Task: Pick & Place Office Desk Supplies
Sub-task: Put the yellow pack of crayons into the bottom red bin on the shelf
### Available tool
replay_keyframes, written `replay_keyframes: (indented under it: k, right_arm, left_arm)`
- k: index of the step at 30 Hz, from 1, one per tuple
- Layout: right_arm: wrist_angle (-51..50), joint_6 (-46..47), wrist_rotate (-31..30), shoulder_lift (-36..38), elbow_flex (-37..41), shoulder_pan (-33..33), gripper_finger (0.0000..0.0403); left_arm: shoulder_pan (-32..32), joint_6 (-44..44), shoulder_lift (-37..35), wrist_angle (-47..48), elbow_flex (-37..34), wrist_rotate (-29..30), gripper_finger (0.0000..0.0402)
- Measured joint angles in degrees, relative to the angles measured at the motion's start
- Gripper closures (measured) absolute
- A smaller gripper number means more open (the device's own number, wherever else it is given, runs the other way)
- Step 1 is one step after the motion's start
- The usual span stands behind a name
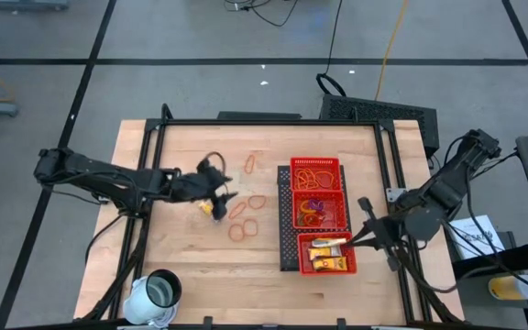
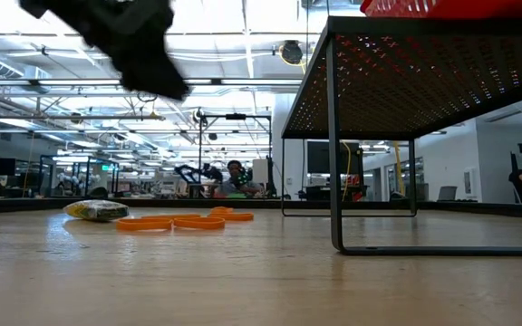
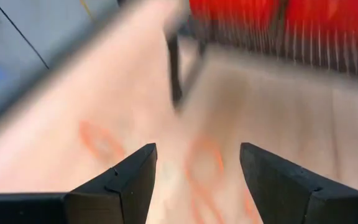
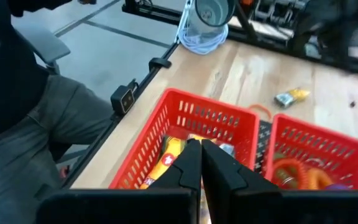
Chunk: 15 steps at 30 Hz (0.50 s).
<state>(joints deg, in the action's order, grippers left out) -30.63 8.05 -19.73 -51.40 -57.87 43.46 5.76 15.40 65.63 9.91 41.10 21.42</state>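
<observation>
Hovering mid-worktop, the left gripper [image 1: 216, 183], jaws apart, needed centring over one rubber band [image 1: 258, 202] before closing.

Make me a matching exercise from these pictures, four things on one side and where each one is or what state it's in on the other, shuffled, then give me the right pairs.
Things:
1. left gripper
2. right gripper
3. white cup
4. loose yellow packet

Places or states:
A. standing at the near left corner of the table
B. shut, beside the red tray's compartment that holds yellow packets
C. lying on the wood near the rubber bands, left of the tray
D. open, above the loose items in the middle of the table

Pairs: 1-D, 2-B, 3-A, 4-C
</observation>
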Motion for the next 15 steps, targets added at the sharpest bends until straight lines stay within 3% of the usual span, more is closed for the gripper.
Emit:
replay_keyframes:
  k: [4, 8, 15]
  right_arm:
    - [0.0, -3.5, 0.0, 0.6, 0.0, -0.6, 0.0402]
    - [1.2, -6.8, 0.0, 0.7, 0.8, -1.8, 0.0401]
    - [4.3, -6.7, 0.3, 0.9, 4.4, -4.0, 0.0401]
  left_arm:
    - [1.6, 4.4, 1.9, 14.0, -0.1, -6.7, 0.016]
    - [2.9, 1.8, 4.7, 22.1, -0.1, -5.7, 0.016]
    - [3.0, -7.5, 10.5, 23.4, 0.0, -6.0, 0.016]
